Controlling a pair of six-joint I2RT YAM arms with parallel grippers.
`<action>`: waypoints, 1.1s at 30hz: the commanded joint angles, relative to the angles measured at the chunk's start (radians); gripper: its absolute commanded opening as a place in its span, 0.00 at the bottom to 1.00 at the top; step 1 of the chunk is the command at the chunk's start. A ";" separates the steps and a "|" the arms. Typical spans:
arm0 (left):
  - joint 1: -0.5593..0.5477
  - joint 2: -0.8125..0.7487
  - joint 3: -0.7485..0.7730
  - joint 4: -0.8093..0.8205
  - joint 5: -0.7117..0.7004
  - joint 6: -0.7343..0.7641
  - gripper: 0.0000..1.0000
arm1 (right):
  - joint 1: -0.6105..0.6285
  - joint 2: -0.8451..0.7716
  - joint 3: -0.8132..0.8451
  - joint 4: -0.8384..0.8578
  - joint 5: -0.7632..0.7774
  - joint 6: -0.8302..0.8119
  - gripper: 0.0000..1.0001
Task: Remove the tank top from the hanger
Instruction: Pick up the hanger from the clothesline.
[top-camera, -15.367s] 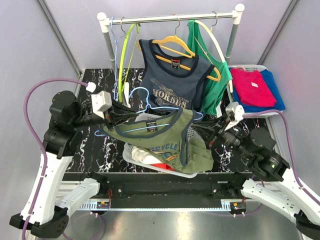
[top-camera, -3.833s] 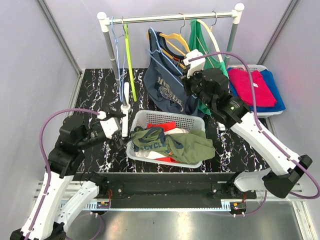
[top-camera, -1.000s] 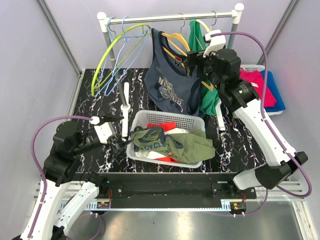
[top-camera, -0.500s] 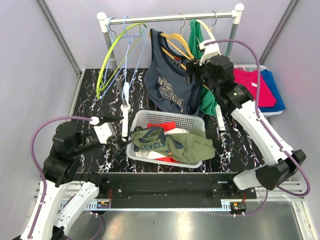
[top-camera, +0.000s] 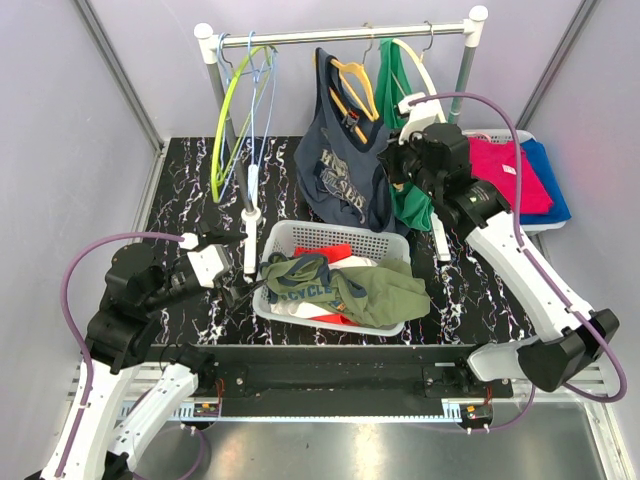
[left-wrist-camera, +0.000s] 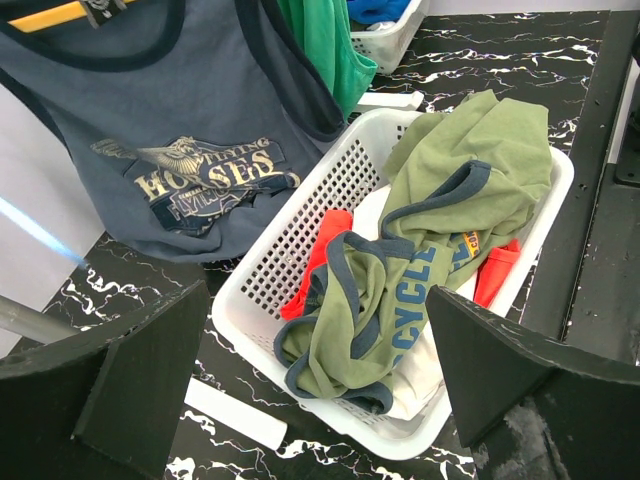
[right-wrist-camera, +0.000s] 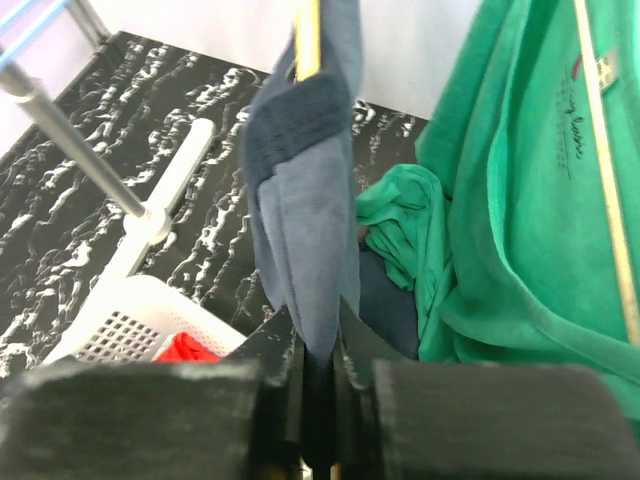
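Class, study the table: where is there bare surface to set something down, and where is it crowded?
Bare: the table left of the rack post, and a strip right of the basket. Crowded: the middle, with basket, navy top and right gripper.

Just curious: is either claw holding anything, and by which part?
Right gripper pinches the navy tank top by a fabric fold below its strap; left gripper holds nothing.
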 joint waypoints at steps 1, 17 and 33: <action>-0.004 -0.006 0.001 0.013 0.008 -0.015 0.99 | -0.005 -0.067 -0.010 0.124 -0.070 0.006 0.00; -0.004 -0.012 0.006 0.013 0.000 -0.013 0.99 | -0.004 -0.145 0.045 0.329 0.021 -0.053 0.00; -0.004 -0.001 0.015 0.026 0.026 -0.022 0.99 | -0.005 -0.290 0.219 -0.544 -0.200 0.120 0.00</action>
